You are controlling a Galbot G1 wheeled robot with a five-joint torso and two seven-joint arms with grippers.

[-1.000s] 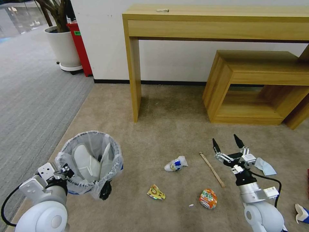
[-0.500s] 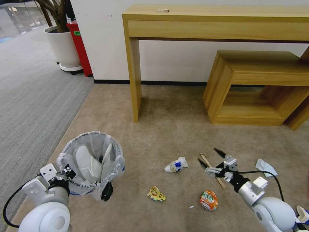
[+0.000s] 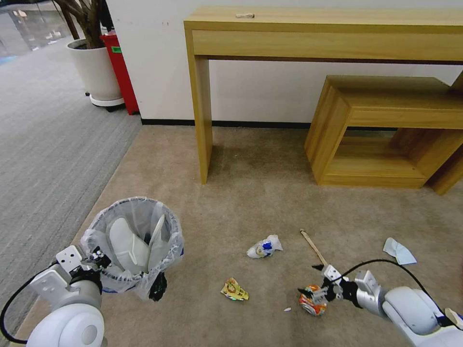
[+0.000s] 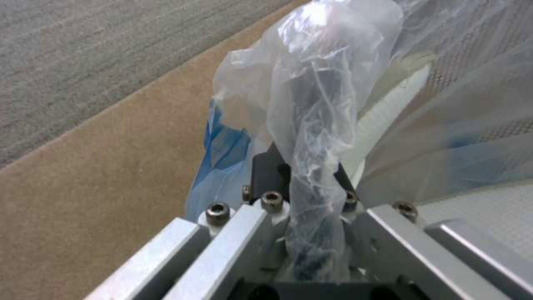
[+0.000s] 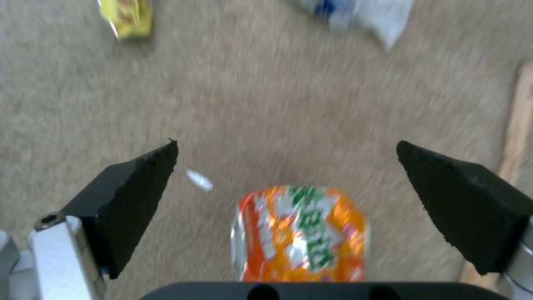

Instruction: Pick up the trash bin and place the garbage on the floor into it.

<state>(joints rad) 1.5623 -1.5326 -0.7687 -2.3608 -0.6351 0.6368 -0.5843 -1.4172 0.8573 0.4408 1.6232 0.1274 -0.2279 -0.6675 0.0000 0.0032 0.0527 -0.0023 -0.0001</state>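
While the left gripper stays out of the way at the lower left of the head view, its jaws are pinched tight on the bag liner at the near rim of the trash bin. In the left wrist view the crumpled plastic runs straight down between the metal finger mounts. Two white slippers stand on edge inside the bin, which sits on the beige floor close to the seam with the grey ribbed carpet.

At the lower right, the right gripper is low over the floor with its black fingers spread wide, holding nothing. The crushed orange drink can lies between them; in the right wrist view there is bare carpet on both sides of the can, so neither finger touches it. A small white scrap lies just beside the left-hand finger in that view.

The wooden stick lies diagonally just above the right gripper in the head view, its near end close to the upper finger. A yellow wrapper and a blue-white plastic wrapper sit at centre frame, well apart from the gripper. A pale blue tissue lies at right. Open carpet stretches from the litter up to the wooden table leg and the low bench.
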